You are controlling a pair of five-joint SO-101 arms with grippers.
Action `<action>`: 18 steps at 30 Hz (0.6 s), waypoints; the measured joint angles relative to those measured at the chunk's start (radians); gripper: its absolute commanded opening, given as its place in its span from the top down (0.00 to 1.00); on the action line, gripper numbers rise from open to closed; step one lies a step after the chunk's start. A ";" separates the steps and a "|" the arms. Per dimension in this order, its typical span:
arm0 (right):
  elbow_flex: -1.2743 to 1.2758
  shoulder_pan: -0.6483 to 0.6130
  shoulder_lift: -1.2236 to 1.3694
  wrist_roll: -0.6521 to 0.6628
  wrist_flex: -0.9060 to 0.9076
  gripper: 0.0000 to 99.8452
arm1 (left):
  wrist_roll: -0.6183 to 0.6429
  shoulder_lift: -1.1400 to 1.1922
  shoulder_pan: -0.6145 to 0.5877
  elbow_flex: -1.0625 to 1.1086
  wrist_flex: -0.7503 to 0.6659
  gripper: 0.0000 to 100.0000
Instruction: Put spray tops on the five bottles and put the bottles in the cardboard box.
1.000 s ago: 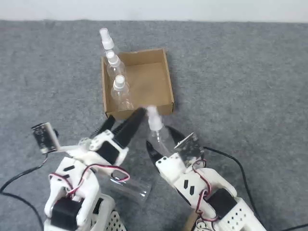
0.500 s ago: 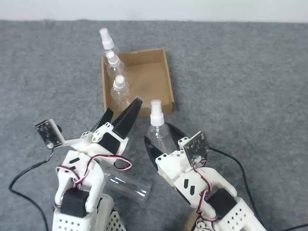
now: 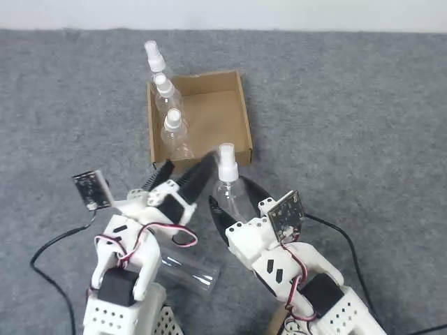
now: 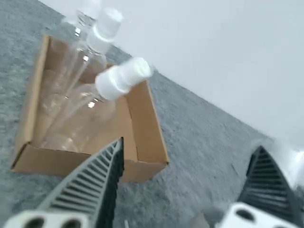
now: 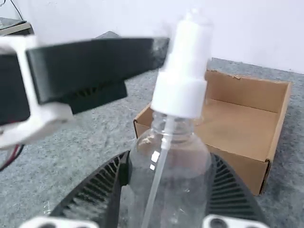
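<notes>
One clear plastic bottle lies on its side on the grey felt table, nearest, between the two arm bases. Farther, the right gripper is closed around an upright clear bottle with a white spray top. Just left of that top, the left gripper stands wide open and holds nothing. Farthest, the brown cardboard box holds three capped bottles along its left wall.

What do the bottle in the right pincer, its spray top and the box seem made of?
Bottle: clear glossy plastic, probably; the dip tube shows through its wall. Spray top: opaque white plastic, smooth. Cardboard box: brown, matte, seemingly plain cardboard.
</notes>
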 measured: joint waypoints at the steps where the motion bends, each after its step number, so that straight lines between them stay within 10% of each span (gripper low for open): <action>1: 0.000 0.000 0.000 -0.002 0.000 0.82 | -0.009 0.000 0.023 0.002 0.005 0.62; 18: 0.000 0.000 0.002 -0.003 0.005 0.83 | -0.063 0.000 0.140 -0.026 0.161 0.62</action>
